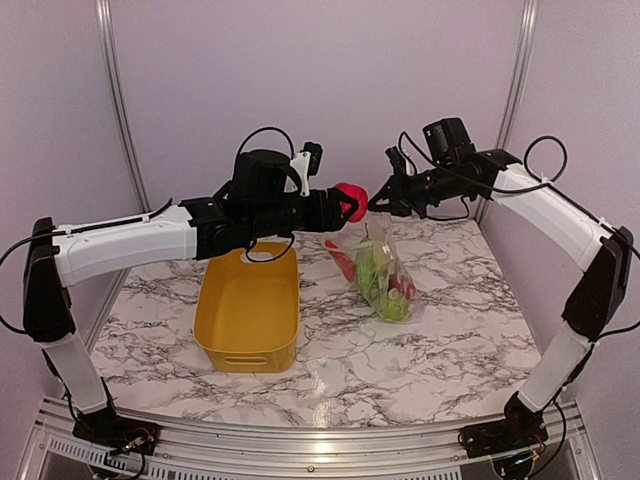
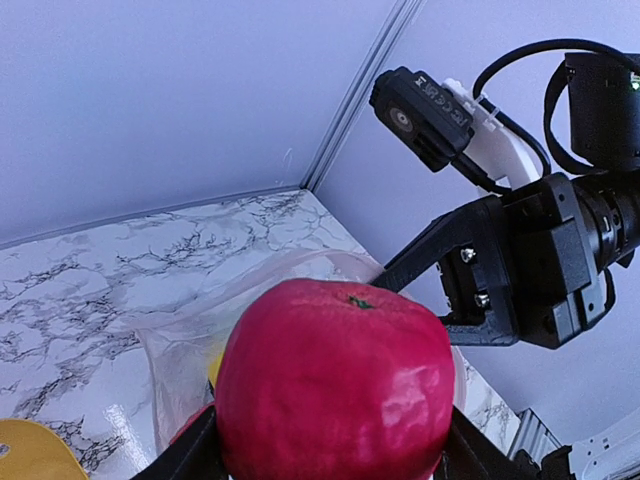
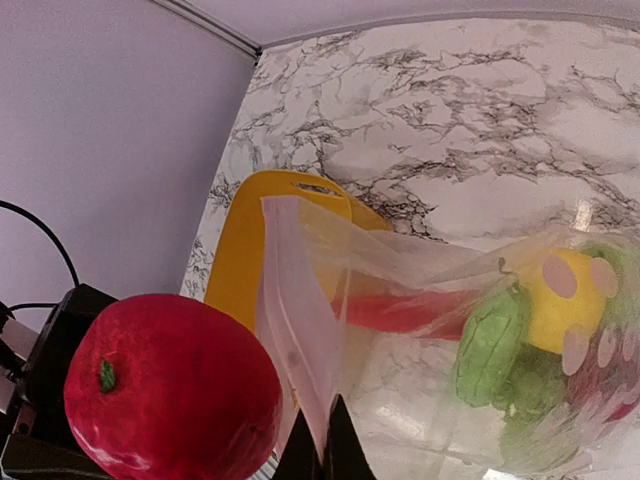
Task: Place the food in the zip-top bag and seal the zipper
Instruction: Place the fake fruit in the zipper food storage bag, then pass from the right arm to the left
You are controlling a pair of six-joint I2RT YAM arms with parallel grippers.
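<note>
Top external view: the left gripper (image 1: 342, 205) is clamped around a red apple (image 1: 352, 196) and holds it in the air just beside the mouth of the bag (image 1: 385, 270). The right gripper (image 1: 380, 200) is closed on the bag's top edge and holds that edge up, while the bag's bottom rests on the table (image 1: 460, 340). Several pieces of food are already inside the bag: a green pepper (image 3: 490, 345), a lemon (image 3: 560, 300), something red and more green. The tub (image 1: 248, 310), left of the bag, shows no food inside. The apple looks like the last piece, so the filling seems nearly done. What is left is dropping it in and pressing the zipper (image 3: 292, 340) shut, since the mouth hangs open. No brand or label can be read.
</note>
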